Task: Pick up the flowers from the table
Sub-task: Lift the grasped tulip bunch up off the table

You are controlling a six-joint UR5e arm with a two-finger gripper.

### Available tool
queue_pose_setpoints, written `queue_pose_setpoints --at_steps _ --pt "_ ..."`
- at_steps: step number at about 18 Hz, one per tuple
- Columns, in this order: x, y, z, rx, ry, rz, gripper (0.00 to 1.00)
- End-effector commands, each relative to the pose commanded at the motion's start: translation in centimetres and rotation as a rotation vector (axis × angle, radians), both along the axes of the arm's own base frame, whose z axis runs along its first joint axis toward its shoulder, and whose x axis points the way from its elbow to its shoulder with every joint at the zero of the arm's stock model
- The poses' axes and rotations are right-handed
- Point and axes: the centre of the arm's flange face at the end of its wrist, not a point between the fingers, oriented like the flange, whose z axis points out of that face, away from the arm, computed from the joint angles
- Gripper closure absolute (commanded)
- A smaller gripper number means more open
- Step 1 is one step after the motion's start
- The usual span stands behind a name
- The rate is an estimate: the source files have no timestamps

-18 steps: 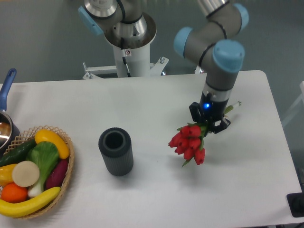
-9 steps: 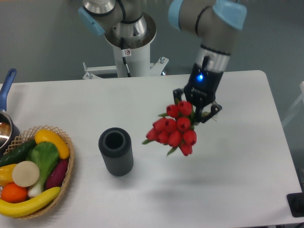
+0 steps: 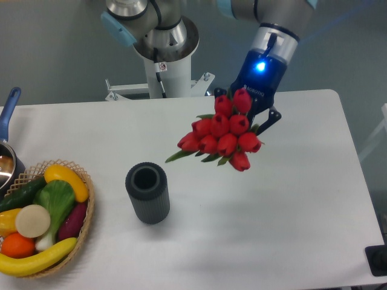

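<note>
Overhead, gripper [image 3: 247,115], lettering too small to read, is tilted well off vertical, jaws clamping the flowers [image 3: 221,135] above the table [image 3: 302,205].

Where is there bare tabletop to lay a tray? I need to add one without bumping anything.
The table is bare on its right half, from the dark cylinder to the right edge; the flowers hang above it in the gripper. The back strip is also bare. The left end is crowded: wicker basket, pot.
</note>
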Motion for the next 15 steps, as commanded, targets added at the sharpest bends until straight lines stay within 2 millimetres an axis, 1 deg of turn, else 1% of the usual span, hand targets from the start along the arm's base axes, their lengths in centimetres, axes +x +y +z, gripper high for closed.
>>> queue_pose_setpoints --at_steps 7,15 --pt "0.02 0.24 0.37 0.002 0.007 -0.005 0.74" --pt "-0.19 0.06 0.29 0.002 0.006 0.000 0.75"
